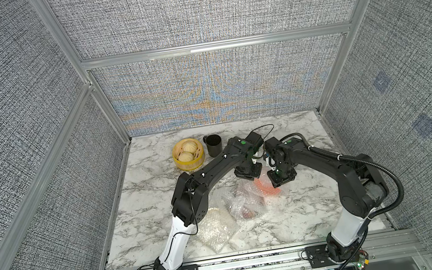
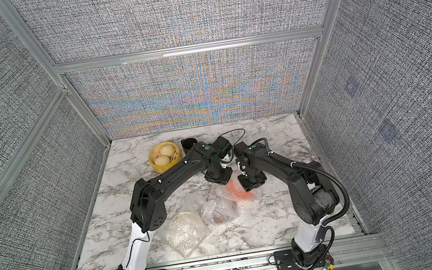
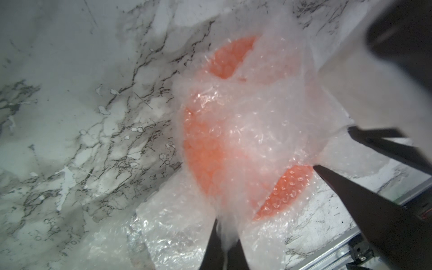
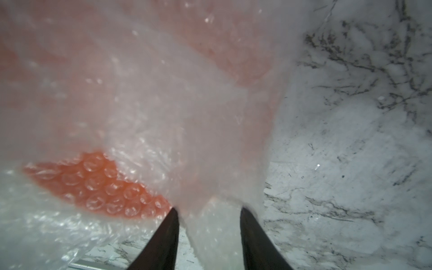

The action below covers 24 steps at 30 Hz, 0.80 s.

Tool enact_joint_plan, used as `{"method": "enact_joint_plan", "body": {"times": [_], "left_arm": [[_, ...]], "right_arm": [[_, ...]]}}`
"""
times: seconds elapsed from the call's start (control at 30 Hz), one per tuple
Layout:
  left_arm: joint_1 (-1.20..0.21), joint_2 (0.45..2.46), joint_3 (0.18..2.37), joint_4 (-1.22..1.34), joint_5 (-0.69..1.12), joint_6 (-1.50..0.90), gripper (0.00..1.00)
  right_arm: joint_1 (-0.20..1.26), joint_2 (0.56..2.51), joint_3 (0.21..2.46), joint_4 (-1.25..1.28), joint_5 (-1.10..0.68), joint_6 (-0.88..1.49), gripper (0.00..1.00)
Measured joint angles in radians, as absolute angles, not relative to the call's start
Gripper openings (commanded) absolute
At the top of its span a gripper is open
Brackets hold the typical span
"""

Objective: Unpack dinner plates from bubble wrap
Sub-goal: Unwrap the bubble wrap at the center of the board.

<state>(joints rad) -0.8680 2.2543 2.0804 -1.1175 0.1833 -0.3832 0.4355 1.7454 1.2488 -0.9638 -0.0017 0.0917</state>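
Note:
The orange dinner plate (image 1: 267, 188) (image 3: 201, 152) lies on the marble table right of centre, still under crumpled bubble wrap (image 3: 257, 117) (image 4: 163, 105). My left gripper (image 3: 224, 236) is shut on a pinched fold of that wrap near the plate's edge. My right gripper (image 4: 209, 211) stands open beside it, with a flap of the same wrap lying loose between its fingers (image 3: 327, 177). A dark red plate (image 1: 249, 209) sits in its own bunched wrap in front. A cream plate (image 1: 215, 228) lies wrapped at the front left.
A yellow steamer basket (image 1: 188, 154) with buns and a black cup (image 1: 213, 145) stand at the back left. Both arms meet over the middle of the table (image 1: 302, 215). Metal rails run along the front edge.

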Motion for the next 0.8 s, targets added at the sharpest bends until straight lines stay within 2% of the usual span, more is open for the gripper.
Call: {"method": "enact_joint_plan", "body": {"times": [0.07,0.2,0.23,0.37,0.53,0.57,0.6,0.7,0.8], "left_arm": [[-0.868,2.261,2.095,-1.126,0.183,-0.375,0.00],[-0.868,2.278,2.121,-1.132,0.183,-0.369,0.00],[-0.868,2.280,2.123,-1.132,0.183,-0.366,0.00],[-0.868,2.282,2.127,-1.145,0.167,-0.360,0.00],[-0.864,2.283,2.128,-1.161,0.115,-0.349,0.00],[-0.862,2.284,2.127,-1.163,0.109,-0.349,0.05],[-0.860,2.286,2.125,-1.163,0.104,-0.349,0.15],[-0.855,2.291,2.112,-1.174,0.093,-0.349,0.32],[-0.853,2.284,2.098,-1.174,0.086,-0.355,0.39]], "right_arm": [[0.439,1.749,1.238,-0.960,0.002,0.092,0.36],[0.438,1.750,1.214,-0.962,0.027,0.105,0.03],[0.434,1.750,1.212,-0.963,0.034,0.118,0.00],[0.381,1.703,1.193,-0.964,0.063,0.167,0.00],[0.152,1.522,1.099,-0.965,-0.006,0.298,0.00],[0.121,1.505,1.084,-0.972,-0.017,0.321,0.00],[0.102,1.494,1.073,-0.979,-0.047,0.331,0.07],[0.099,1.482,1.066,-0.978,-0.118,0.350,0.32],[0.141,1.457,1.076,-0.978,-0.167,0.351,0.44]]}}
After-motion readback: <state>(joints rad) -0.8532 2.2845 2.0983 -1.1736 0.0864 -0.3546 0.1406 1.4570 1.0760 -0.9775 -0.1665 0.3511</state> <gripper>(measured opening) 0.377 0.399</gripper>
